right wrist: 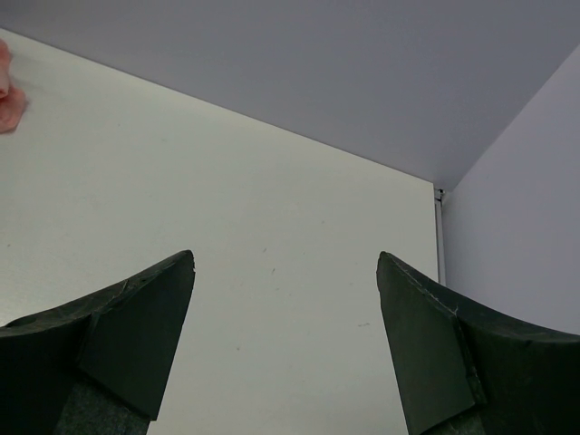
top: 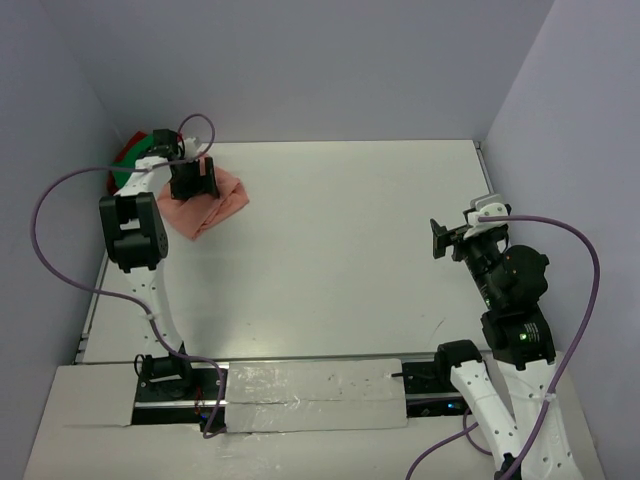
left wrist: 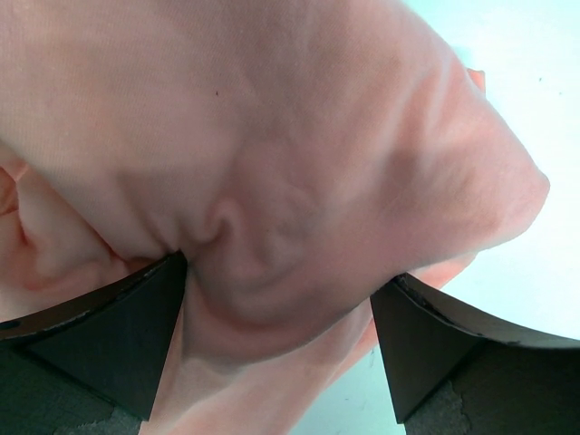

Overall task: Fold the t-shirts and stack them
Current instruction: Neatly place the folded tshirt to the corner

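Observation:
The salmon-pink t-shirt (top: 218,206) lies bunched at the table's far left. It fills the left wrist view (left wrist: 272,154). My left gripper (top: 193,180) is down on it, jaws wide open, with cloth bulging between the fingers (left wrist: 127,317). The gripper's midpoint lies on the cloth (left wrist: 276,267). The green t-shirt (top: 126,168) and the dark red t-shirt (top: 133,141) lie behind the left arm at the far left edge, mostly hidden. My right gripper (top: 445,240) is open and empty above the table's right side (right wrist: 285,258). A bit of the pink t-shirt (right wrist: 7,91) shows in the right wrist view.
The white table (top: 350,250) is bounded by grey walls at the back and both sides. A purple cable (top: 60,250) loops by the left arm. A taped board (top: 310,395) lies along the near edge between the arm bases.

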{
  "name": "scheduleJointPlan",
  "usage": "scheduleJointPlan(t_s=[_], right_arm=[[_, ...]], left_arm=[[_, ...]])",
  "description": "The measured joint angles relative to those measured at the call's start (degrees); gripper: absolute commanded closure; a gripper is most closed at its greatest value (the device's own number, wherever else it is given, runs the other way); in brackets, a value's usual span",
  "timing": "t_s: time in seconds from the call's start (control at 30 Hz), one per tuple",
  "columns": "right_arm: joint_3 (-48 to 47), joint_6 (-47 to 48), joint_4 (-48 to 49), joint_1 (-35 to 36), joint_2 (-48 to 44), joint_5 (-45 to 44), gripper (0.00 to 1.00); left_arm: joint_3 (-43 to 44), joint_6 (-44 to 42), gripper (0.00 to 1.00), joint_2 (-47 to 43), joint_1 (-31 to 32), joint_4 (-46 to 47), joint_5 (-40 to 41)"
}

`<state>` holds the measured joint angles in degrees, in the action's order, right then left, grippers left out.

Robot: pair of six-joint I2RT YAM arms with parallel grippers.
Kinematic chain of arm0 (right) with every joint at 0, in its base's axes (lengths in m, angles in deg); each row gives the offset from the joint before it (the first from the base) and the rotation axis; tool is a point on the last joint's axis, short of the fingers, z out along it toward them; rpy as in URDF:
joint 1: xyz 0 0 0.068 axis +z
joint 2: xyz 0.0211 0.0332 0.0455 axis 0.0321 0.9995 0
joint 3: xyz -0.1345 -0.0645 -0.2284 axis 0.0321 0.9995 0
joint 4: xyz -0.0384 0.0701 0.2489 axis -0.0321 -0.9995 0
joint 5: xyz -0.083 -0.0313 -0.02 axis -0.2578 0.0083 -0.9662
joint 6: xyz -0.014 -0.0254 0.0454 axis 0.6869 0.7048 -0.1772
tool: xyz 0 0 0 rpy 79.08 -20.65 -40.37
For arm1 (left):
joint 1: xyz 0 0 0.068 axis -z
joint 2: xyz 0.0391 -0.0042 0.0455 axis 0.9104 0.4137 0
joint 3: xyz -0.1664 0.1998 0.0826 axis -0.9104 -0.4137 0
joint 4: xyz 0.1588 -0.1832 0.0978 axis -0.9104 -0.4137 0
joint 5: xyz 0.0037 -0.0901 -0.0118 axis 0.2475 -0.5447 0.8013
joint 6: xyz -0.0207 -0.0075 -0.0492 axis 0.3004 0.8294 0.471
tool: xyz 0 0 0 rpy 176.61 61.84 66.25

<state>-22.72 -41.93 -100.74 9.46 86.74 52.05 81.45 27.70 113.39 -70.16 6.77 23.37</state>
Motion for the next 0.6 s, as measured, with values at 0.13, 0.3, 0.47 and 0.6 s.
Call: scheduleJointPlan(t_s=[0.13, 0.3, 0.47, 0.6], right_arm=[[0.0, 0.0, 0.0, 0.0, -0.02, 0.0, 0.12], [0.0, -0.02, -0.02, 0.0, 0.35, 0.02, 0.09], [-0.61, -0.76, -0.92, 0.0, 4.42, 0.28, 0.09], [-2.08, -1.53, -2.12, 0.0, 9.51, 1.53, 0.09]], left_arm=[[-2.14, -1.01, 0.06, -1.29, 0.15, 1.44, -0.46], [-7.65, -2.1, 0.01, -5.14, 1.31, 4.17, -1.57], [-16.59, -0.52, 0.01, -15.54, 3.39, 8.55, -4.46], [-26.25, 2.51, 0.01, -31.28, 5.51, 17.81, -4.61]])
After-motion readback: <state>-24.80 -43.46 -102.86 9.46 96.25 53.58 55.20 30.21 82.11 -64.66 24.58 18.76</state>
